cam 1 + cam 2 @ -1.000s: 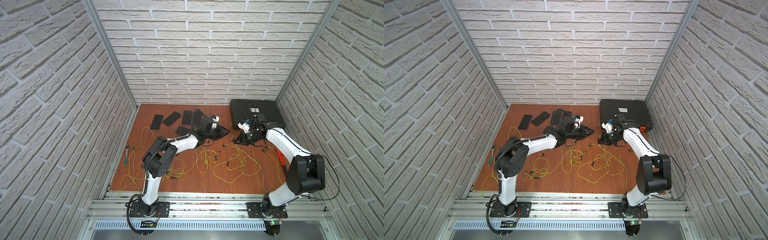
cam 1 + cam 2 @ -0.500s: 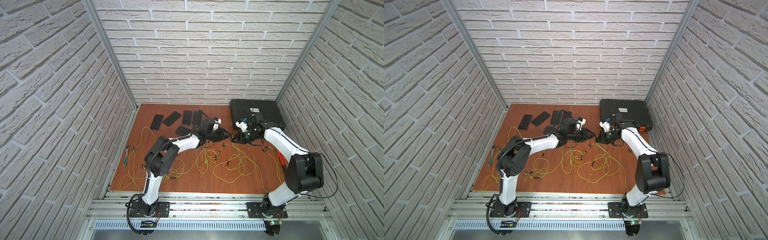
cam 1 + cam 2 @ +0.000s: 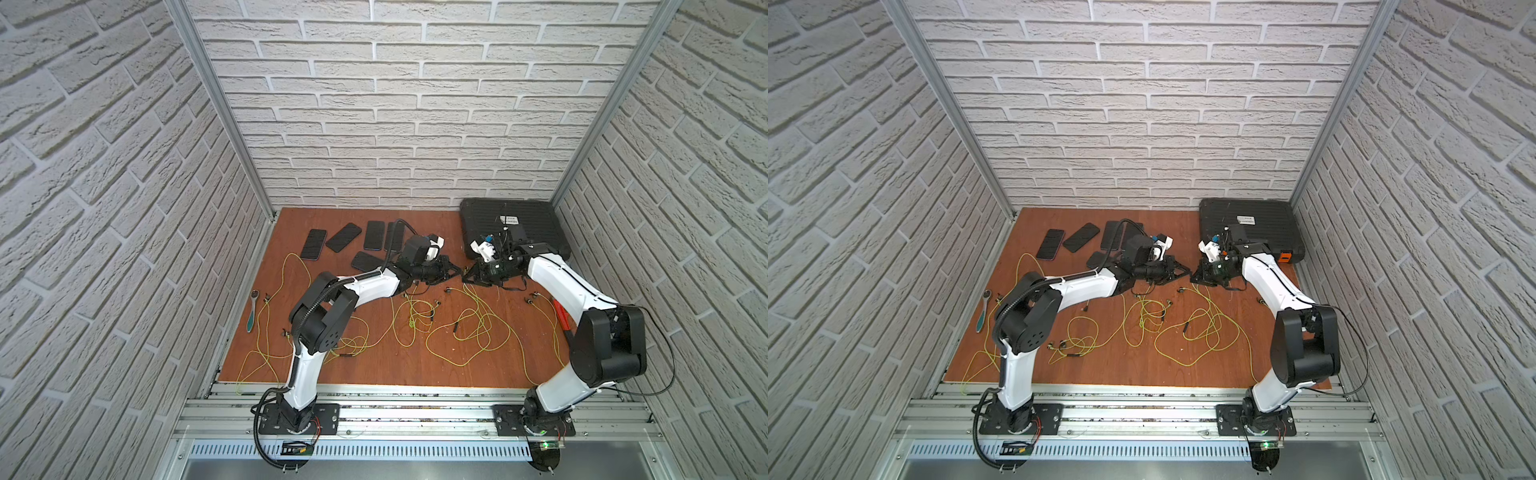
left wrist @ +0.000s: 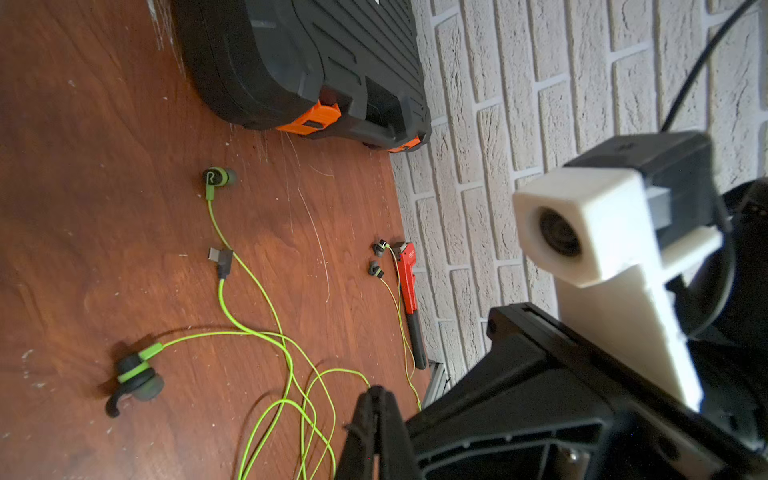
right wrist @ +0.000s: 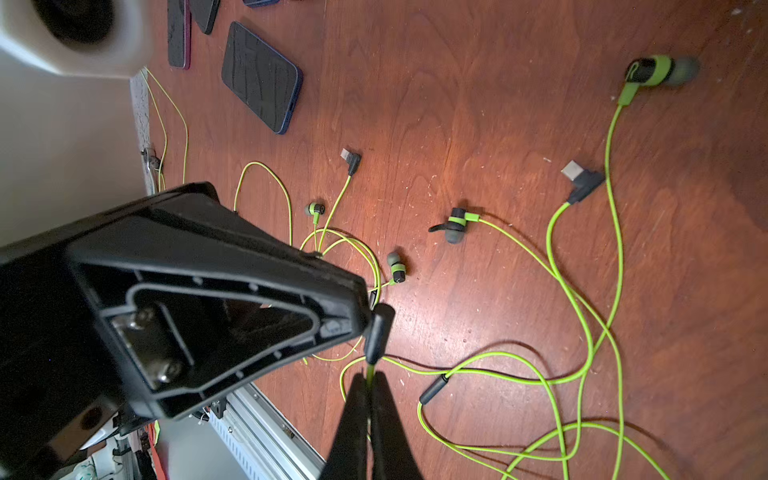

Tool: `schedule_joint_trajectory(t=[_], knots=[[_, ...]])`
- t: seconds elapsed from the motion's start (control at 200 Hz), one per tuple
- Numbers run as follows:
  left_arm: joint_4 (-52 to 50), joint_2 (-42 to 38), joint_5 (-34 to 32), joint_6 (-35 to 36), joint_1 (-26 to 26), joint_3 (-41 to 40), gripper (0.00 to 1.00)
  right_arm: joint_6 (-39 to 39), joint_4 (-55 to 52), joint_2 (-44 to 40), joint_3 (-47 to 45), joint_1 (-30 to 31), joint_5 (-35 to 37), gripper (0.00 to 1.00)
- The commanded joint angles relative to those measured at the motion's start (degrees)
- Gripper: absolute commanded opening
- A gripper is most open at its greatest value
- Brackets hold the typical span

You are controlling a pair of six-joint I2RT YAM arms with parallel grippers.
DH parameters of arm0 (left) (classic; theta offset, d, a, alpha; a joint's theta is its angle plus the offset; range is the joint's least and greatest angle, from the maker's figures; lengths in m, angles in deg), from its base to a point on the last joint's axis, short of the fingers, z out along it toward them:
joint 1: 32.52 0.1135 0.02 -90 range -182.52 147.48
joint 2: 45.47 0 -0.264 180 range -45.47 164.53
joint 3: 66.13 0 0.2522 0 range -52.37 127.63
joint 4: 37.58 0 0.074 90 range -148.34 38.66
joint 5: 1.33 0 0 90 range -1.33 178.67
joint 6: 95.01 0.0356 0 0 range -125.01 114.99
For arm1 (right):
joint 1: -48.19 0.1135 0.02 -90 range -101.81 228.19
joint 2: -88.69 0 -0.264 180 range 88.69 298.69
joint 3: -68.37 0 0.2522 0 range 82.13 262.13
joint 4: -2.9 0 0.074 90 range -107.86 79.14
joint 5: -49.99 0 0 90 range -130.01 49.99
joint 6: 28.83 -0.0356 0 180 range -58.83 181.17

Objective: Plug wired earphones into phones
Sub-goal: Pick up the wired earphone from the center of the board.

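Five phones, one black case, one ratchet, one red wrench

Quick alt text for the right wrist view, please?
The right claw is shut on a green earphone cord right at its dark plug, whose free end seems to meet the left claw. Beyond, a phone and loose earbuds lie on the wooden table.

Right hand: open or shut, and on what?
The right hand is shut on an earphone cord: in the right wrist view its fingers press together around the green cord where it leaves a dark sleeve.
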Motion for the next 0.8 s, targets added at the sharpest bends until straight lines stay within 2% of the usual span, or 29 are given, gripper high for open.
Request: schedule_joint_trajectory(t=[0.0,0.155,0.195,0.42,0.49,0.795], knots=[[1.02,0.35,0.29,1.14,-0.41,0.84,0.00,-0.69,2.42,-0.77,0.53,-0.66,-2.03,0.11],[2.28,-0.03,1.69,1.21,0.17,0.18,0.00,-2.76,7.08,-1.73,-2.35,-7.38,-13.76,0.34],[3.45,-0.04,2.69,0.66,0.49,-0.08,0.00,-2.48,7.96,-1.87,-2.91,-8.76,-16.62,0.36],[20.22,1.42,8.84,-9.63,2.77,-2.88,0.00,0.60,14.35,-1.67,-6.26,-11.51,-32.51,0.35],[22.71,1.55,9.66,-10.63,3.08,-3.02,0.00,2.12,14.72,-1.05,-6.57,-12.27,-36.72,0.33],[29.01,2.58,9.65,-14.50,2.77,-3.60,0.00,1.98,15.20,1.02,-5.87,-13.32,-39.15,0.25]])
